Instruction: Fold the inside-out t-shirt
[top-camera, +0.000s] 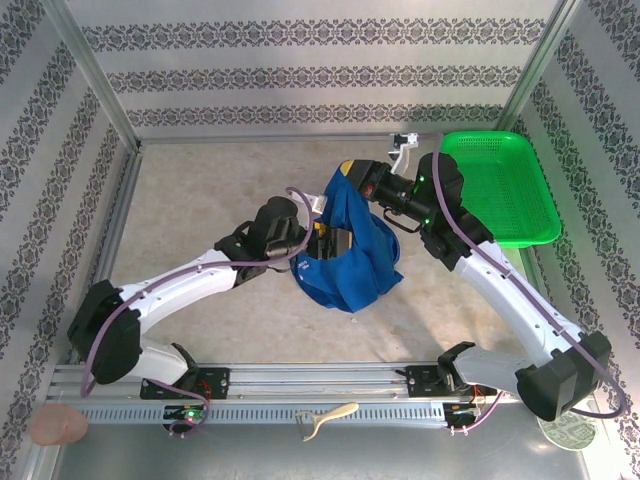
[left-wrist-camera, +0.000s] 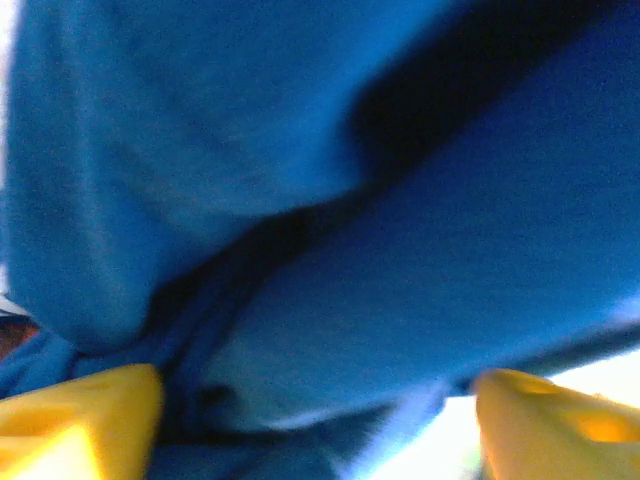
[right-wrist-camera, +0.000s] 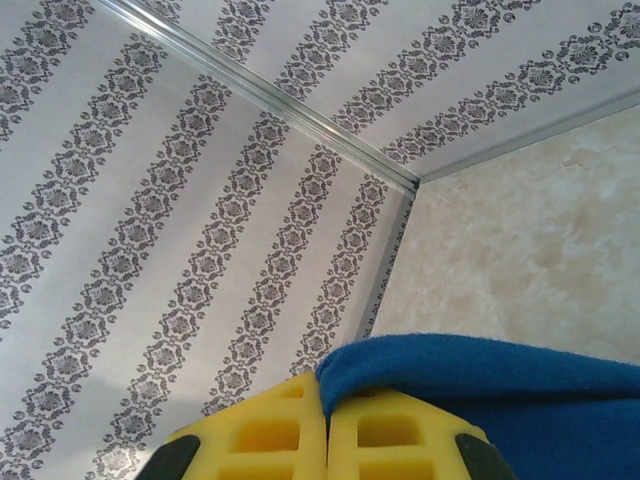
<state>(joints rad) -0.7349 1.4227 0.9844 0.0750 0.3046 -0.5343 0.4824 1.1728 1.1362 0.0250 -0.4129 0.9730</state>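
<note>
Blue t-shirt (top-camera: 345, 258) held up over the middle of the bench (top-camera: 200, 200) by the right tool (top-camera: 349, 172)
The right tool's yellow pads (right-wrist-camera: 290, 430) are pressed together on an edge of the cloth (the shirt hangs left of the green basket (top-camera: 500, 185)); the left tool (top-camera: 320, 228) is spread, its fingers (left-wrist-camera: 80, 415) either side of bunched blue fabric

Bright, even overhead light fills the enclosure in the top view, washing the table (top-camera: 200, 200) pale. The t-shirt (top-camera: 350, 265) throws only a short, soft shadow, and the green basket (top-camera: 500, 190) glows close to overexposed. In the left wrist view the t-shirt hangs too near to focus, smeared and blurred, with dark shadow in its folds and blown-out white at lower right. The right wrist view renders the patterned wall (right-wrist-camera: 150, 250) crisply.
</note>
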